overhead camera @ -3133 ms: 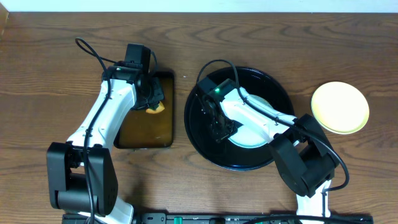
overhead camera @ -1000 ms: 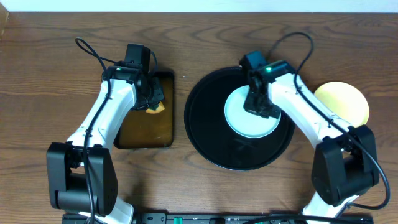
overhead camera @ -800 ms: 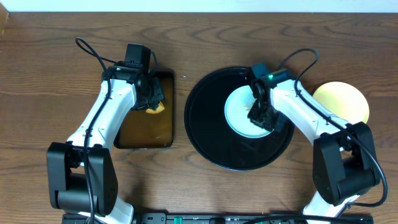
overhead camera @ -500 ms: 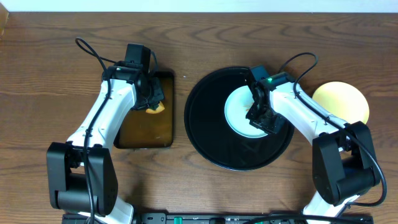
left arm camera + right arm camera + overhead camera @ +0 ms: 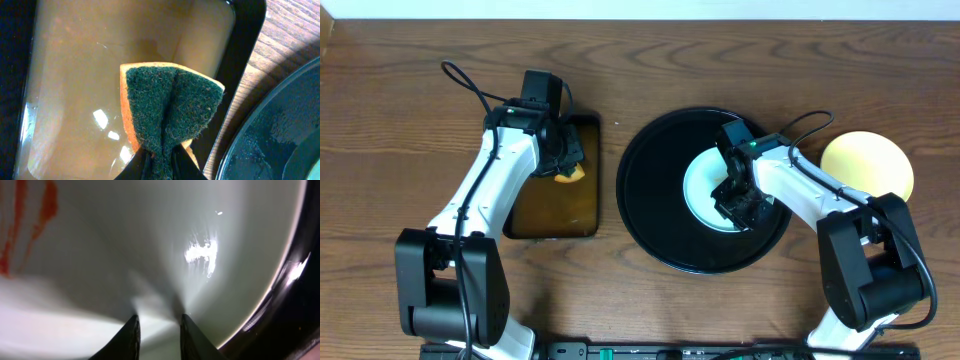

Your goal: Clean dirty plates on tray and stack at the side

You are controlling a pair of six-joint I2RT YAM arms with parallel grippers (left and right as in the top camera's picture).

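Observation:
A pale blue-white plate [image 5: 703, 186] lies in the round black tray [image 5: 650, 165], right of its centre. My right gripper [image 5: 736, 200] hovers low over the plate's near-right part. In the right wrist view, the right gripper [image 5: 158, 317] is open by a narrow gap, with only the plate's surface [image 5: 125, 245] showing between the fingers. Orange-red sauce streaks [image 5: 30, 225] mark the plate at upper left. A cream-yellow plate [image 5: 868, 172] sits on the table to the right of the tray. My left gripper [image 5: 565, 158] is shut on a sponge [image 5: 170, 105].
The sponge hangs over a rectangular black tray [image 5: 555, 215] of brownish liquid [image 5: 75, 75], left of the round tray. The round tray's rim [image 5: 280, 125] shows beside it, with a strip of wooden table [image 5: 240, 135] between them.
My right gripper moved from the plate's left side to its near-right part, and its jaws parted slightly. The left arm and sponge stayed still.

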